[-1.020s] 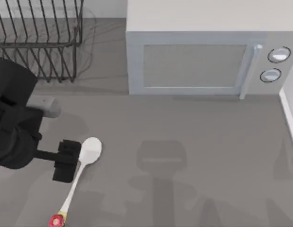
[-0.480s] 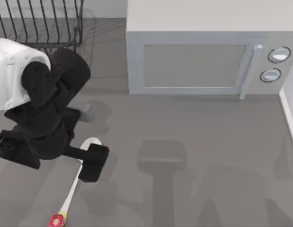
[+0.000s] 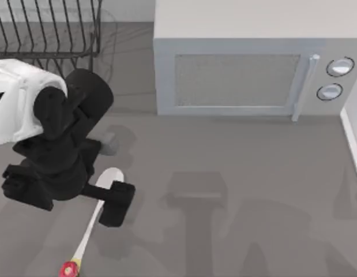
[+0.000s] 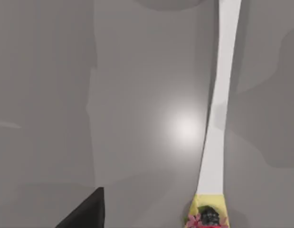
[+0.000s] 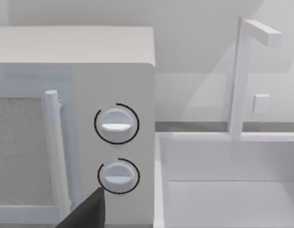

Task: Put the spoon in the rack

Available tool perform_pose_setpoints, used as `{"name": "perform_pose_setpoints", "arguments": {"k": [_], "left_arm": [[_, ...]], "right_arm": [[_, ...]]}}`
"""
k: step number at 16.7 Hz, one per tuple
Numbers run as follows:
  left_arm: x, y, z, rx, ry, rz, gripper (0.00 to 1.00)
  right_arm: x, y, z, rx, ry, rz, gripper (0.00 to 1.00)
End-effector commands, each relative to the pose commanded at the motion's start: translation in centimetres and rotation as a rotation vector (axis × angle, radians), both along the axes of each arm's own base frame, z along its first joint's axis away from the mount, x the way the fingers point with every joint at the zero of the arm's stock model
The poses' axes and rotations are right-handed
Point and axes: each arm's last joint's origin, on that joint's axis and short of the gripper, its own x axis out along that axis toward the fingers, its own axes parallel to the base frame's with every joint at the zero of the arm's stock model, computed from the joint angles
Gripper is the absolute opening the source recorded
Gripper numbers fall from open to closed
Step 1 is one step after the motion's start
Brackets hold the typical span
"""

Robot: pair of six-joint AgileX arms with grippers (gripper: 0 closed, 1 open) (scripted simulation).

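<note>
White and slim, the spoon (image 3: pixel 96 213) lies flat on the grey table (image 3: pixel 236 219) in the top view, well in front of the rack (image 3: pixel 48 34) — the black wire rack sits at the far left corner, just left of the microwave (image 3: pixel 253 63). The spoon's long axis runs diagonally: its bowl points up toward the rack, its red-and-yellow knob (image 3: pixel 68 269) points away from it. My left gripper (image 3: pixel 113 203) hovers over the neck just below the bowl, likely lined up for a pinch there; whether its fingers are spread or pressed together I cannot tell.

From the left wrist, the spoon handle (image 4: pixel 218 118) runs as 1 long white strip down to the knob (image 4: pixel 206 218), bare table beside it — nothing visibly clamps it.

From the right wrist, the microwave's 2 dials (image 5: pixel 116 124) face the camera; that arm looks parked beside the microwave, far from the rack.
</note>
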Motion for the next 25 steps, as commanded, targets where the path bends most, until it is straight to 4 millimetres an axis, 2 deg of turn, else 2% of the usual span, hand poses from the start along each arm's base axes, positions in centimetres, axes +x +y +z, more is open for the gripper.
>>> {"name": "perform_pose_setpoints", "arguments": {"k": [7, 9, 13, 25], "left_arm": [[-0.1, -0.1, -7.4, -0.003, -0.006, 0.000, 1.00], [-0.2, 0.0, -8.1, -0.002, -0.003, 0.000, 1.00], [-0.2, 0.0, -8.1, -0.002, -0.003, 0.000, 1.00], [-0.2, 0.0, -8.1, -0.002, -0.003, 0.000, 0.10]], "right_arm": [[0.0, 0.0, 0.0, 0.000, 0.000, 0.000, 1.00], [0.0, 0.0, 0.0, 0.000, 0.000, 0.000, 1.00], [0.0, 0.0, 0.0, 0.000, 0.000, 0.000, 1.00], [0.0, 0.0, 0.0, 0.000, 0.000, 0.000, 1.00]]}}
